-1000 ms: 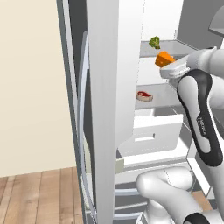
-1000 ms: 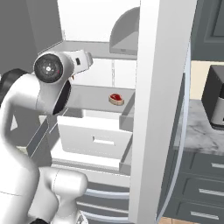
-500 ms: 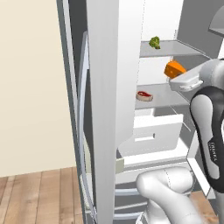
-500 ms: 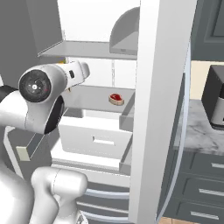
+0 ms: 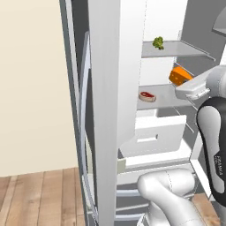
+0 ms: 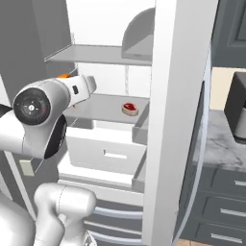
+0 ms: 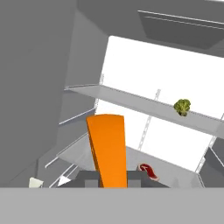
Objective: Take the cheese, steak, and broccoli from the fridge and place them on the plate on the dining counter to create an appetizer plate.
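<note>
My gripper (image 7: 111, 182) is shut on the cheese (image 7: 108, 148), an orange wedge that stands up between the fingers. From the left base the cheese (image 5: 180, 76) hangs above the middle shelf of the open fridge (image 5: 110, 88), at the tip of my gripper (image 5: 185, 84). A sliver of the cheese (image 6: 64, 75) peeks over my wrist from the right base. The steak (image 5: 147, 96) (image 6: 129, 108) (image 7: 148, 171) lies on the middle shelf. The broccoli (image 5: 158, 42) (image 7: 182, 106) sits on the shelf above. The plate and the dining counter are out of view.
A white drawer (image 5: 154, 132) (image 6: 103, 149) juts out below the middle shelf. The fridge's open doors (image 5: 81, 114) (image 6: 173, 120) flank my arm on both sides. A dark countertop oven (image 6: 238, 110) stands on a marble wall counter (image 6: 216, 149) to the right.
The arm has drawn the cheese lower and to the right in the left base view, away from the upper shelf. Steak and broccoli have stayed put.
</note>
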{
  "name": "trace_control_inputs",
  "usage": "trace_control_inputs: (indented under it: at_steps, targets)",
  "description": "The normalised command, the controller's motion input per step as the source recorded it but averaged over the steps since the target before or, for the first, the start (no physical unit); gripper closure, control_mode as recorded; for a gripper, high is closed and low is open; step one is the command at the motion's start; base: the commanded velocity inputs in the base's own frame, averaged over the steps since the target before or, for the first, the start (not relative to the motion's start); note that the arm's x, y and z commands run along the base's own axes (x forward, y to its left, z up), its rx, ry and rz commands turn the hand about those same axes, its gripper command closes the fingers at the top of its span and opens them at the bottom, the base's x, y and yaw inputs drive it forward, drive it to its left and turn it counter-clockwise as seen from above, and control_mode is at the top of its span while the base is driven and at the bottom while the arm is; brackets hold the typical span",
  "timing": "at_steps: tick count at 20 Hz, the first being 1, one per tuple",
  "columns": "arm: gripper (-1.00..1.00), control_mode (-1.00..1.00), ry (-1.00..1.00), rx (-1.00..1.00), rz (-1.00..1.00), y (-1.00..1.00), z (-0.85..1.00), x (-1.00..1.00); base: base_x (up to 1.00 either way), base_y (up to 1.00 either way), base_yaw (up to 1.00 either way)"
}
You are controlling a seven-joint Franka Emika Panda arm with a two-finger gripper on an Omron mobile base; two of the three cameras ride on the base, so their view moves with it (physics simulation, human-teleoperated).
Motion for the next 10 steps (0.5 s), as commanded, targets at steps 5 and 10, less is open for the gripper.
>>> trace_control_inputs:
  at_steps: [5, 10]
  targets:
    - [1.0, 1.0, 0.0, 0.0, 0.0, 0.0, 0.0, 0.0, -0.17, -0.33, 0.27]
    - [1.0, 1.0, 0.0, 0.0, 0.0, 0.0, 0.0, 0.0, -0.53, -0.41, 0.23]
